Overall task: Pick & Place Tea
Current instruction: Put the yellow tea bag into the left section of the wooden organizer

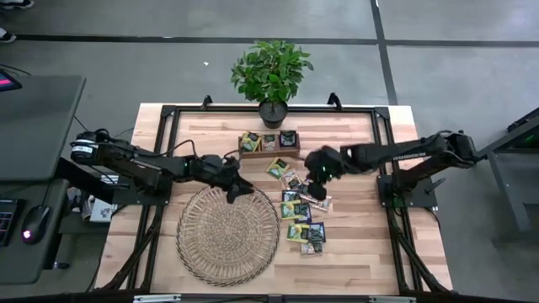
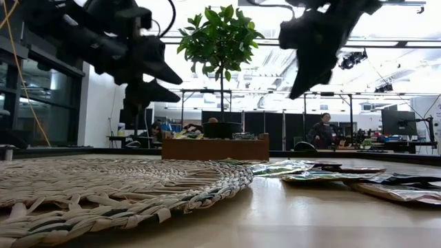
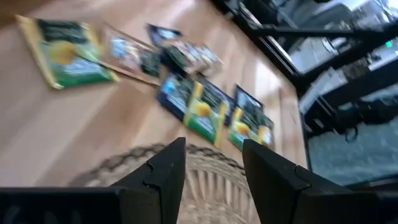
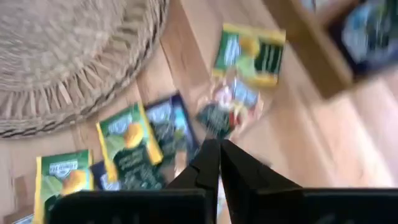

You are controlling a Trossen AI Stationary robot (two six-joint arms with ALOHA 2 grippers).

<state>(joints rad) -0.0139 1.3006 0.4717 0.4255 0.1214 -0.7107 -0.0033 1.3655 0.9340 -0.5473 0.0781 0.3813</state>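
Right gripper (image 4: pixel 219 163) | fingers pressed together, nothing held, tea sachets (image 4: pixel 127 152) spread below | left gripper (image 3: pixel 211 165) parted, empty, raised over wicker mat (image 1: pixel 227 231) edge.

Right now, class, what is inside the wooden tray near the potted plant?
The wooden tray holds several tea sachets across its compartments, yellow-green at one end and dark ones beside them. Whether more sachets lie beneath those cannot be seen, and the low view shows only the tray's wall and sachet tops above it.
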